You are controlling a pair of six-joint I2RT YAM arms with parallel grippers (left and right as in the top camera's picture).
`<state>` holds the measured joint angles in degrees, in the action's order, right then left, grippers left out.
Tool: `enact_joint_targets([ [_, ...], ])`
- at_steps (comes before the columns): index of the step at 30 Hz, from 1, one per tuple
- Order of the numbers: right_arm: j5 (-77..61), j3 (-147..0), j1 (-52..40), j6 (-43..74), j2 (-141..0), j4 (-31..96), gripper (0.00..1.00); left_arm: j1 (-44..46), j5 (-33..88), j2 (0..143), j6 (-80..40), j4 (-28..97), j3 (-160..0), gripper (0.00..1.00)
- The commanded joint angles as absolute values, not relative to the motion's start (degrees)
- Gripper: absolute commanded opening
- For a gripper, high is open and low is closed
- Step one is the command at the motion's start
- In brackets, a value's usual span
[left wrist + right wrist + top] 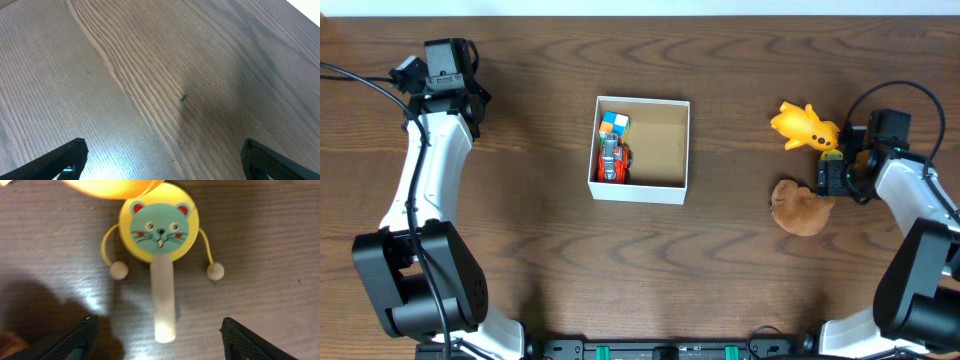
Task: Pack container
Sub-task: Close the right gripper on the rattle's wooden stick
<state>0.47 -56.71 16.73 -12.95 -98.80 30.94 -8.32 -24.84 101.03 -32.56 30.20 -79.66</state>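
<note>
The container (642,101), a white-walled box with a brown inside, sits at mid-table and holds a colour cube (614,124) and a red toy (612,160) along its left side. In the right wrist view a toy rattle drum (159,227) with a teal mouse face lies flat. Its pale wooden handle (163,300) points at my right gripper (158,325), whose fingers stand open on either side of the handle's end without touching it. My left gripper (163,145) is open over bare wood at the far left (455,75).
A yellow plush toy (804,125) lies just beyond the right gripper (832,170), and its edge shows at the top of the right wrist view (110,186). A brown plush toy (800,208) lies close on the near side of that gripper.
</note>
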Motion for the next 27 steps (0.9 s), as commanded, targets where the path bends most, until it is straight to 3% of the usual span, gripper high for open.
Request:
enact_joint_targets([
  [1,-4.3,-56.4,18.1,-14.4,-101.5,29.3,0.79,-8.4,-26.0,99.6,-31.8,30.4,-81.0,0.98],
  [9,-8.2,-56.4,18.3,-14.4,-108.5,25.6,0.74,-8.4,-26.0,99.6,-31.8,30.4,-81.0,0.98],
  [11,-8.2,-56.4,18.3,-14.4,-109.8,25.4,0.67,-8.4,-26.0,99.6,-31.8,30.4,-81.0,0.98],
  [14,-8.2,-56.6,18.2,-14.3,-109.5,25.8,0.44,-8.4,-26.0,99.6,-31.8,30.4,-81.0,0.98],
  [16,-8.2,-57.5,18.2,-14.2,-109.1,27.4,0.36,-8.4,-26.0,99.6,-31.8,30.4,-81.0,0.98],
  [22,-7.5,-63.3,18.2,-14.2,-106.1,35.6,0.18,-8.4,-26.0,99.6,-31.8,30.4,-81.0,0.98],
  [27,-6.2,-69.0,18.2,-14.2,-102.4,41.6,0.15,-8.4,-26.0,99.6,-31.8,30.4,-81.0,0.98],
])
